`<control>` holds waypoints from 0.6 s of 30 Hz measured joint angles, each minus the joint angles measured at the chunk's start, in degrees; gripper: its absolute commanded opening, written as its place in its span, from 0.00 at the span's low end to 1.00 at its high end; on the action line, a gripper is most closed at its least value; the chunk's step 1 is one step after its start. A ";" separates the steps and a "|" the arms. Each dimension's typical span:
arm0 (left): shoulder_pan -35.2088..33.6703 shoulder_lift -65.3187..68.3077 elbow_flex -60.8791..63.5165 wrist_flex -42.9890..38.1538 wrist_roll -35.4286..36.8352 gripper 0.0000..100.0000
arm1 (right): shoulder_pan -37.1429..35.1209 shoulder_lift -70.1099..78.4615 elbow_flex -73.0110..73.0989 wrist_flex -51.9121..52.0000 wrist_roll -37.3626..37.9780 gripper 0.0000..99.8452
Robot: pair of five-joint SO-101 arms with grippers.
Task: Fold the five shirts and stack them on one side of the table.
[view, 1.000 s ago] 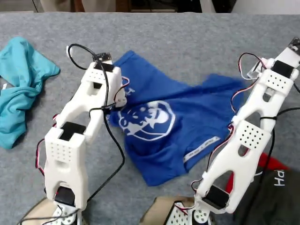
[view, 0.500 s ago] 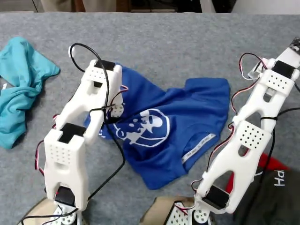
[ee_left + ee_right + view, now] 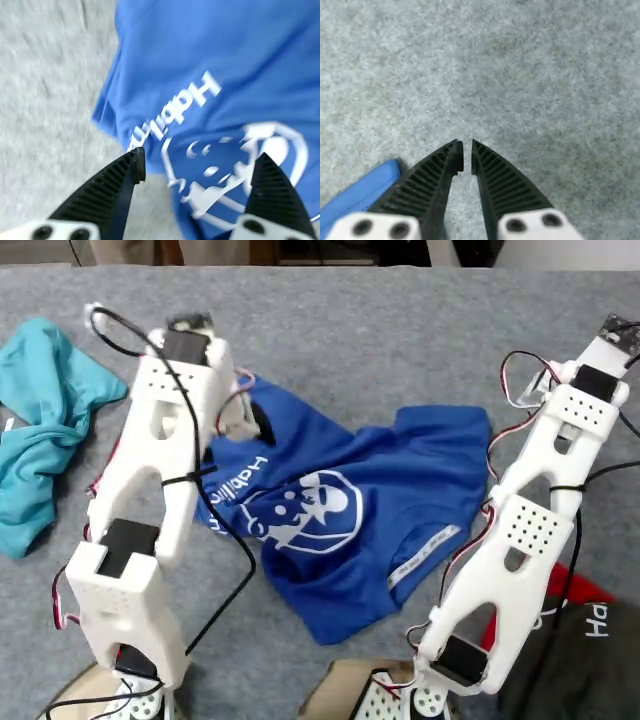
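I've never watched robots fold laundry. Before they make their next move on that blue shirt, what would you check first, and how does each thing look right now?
1. Left pincer open and empty: ok, its fingers are spread above the blue shirt.
2. Right pincer free: ok, shut on nothing, over bare table beside the shirt's edge.
3. Blue shirt lying flat: not ok, it is rumpled, with layers overlapping.
4. Teal shirt folded: not ok, crumpled on the left arm's side.
5. Stack begun: cannot tell, red cloth and dark cloth lie partly hidden behind the right arm.
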 measured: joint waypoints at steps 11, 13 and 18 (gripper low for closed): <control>-1.67 22.68 -9.14 -38.59 4.13 0.27 | -0.09 0.00 0.00 0.26 0.00 0.06; -2.20 29.01 -11.69 -41.67 4.13 0.27 | -0.09 0.00 0.00 0.26 0.00 0.06; -3.52 41.05 -23.30 -38.33 4.31 0.27 | -0.18 0.00 0.00 0.26 0.00 0.06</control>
